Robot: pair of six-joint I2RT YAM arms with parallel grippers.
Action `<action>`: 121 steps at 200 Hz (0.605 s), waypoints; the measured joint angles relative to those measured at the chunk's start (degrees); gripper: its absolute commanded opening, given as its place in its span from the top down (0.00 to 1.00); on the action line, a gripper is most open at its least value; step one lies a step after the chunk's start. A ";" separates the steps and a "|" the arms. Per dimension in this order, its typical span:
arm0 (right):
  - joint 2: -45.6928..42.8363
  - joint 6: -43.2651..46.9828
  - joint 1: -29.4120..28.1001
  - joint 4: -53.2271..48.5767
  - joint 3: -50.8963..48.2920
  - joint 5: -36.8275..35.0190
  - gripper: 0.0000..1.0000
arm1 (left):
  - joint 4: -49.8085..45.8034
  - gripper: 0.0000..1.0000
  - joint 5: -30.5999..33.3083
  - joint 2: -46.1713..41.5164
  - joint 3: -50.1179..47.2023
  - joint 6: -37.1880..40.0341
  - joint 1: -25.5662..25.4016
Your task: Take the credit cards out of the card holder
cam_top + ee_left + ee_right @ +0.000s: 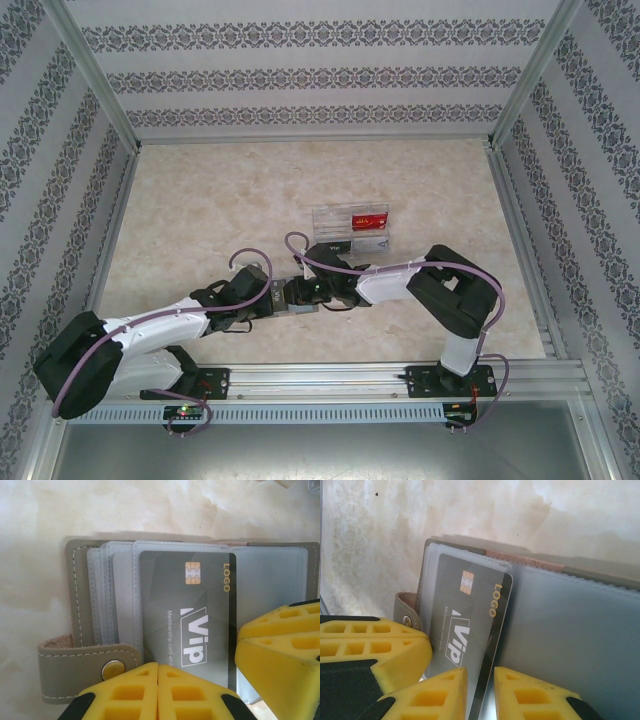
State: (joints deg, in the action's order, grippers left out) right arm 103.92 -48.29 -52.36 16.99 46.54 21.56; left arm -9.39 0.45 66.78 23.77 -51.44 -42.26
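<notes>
Got the dark credit card (187,610) here, chip and "VIP" side up, tucked in the front clear sleeve (270,580) of the open grey card holder (77,595). Lies flat on the counter (200,210), toward the near side, right between the two grippers.

Handling guess: thin, stiff, light, slick plastic. Should slide out easily enough but could squirt out of a weak pinch. Best to take it by the exposed long edge on the right and pull flat, in line with the sleeve, no twisting. Soft holder and floppy sleeves likely to drag along unless pinned down.

Right gripper (480,672): jaws parted a little, straddling that card edge with a gap showing, so not clamped by the look of it. Left gripper (158,672): jaws clenched tip to tip, sitting over the holder's near edge just beside the snap tab (75,665). Can't tell whether nipping anything or just pressing down.

Further out: a clear tray (328,222) beyond the holder, apart from it, with a red card (367,219) and a light grey card (370,242) inside.

In the way: mostly the two grippers crowding each other over the holder. Also more sleeves stacked behind the front one, could snag on the way out.
</notes>
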 measured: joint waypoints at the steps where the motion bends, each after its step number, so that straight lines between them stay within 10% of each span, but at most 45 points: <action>1: 0.04 0.00 0.00 0.00 0.02 0.02 0.78 | 0.00 0.92 0.00 0.00 0.00 0.00 0.00; 121: 0.90 -2.38 0.44 0.48 0.24 0.90 1.00 | 0.02 0.93 0.02 -0.17 -0.28 -0.02 0.00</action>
State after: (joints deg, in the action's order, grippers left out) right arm 104.81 -50.68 -51.92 17.47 46.78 22.46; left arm -9.37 0.47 66.61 23.49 -51.46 -42.26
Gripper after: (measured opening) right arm 0.066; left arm 0.074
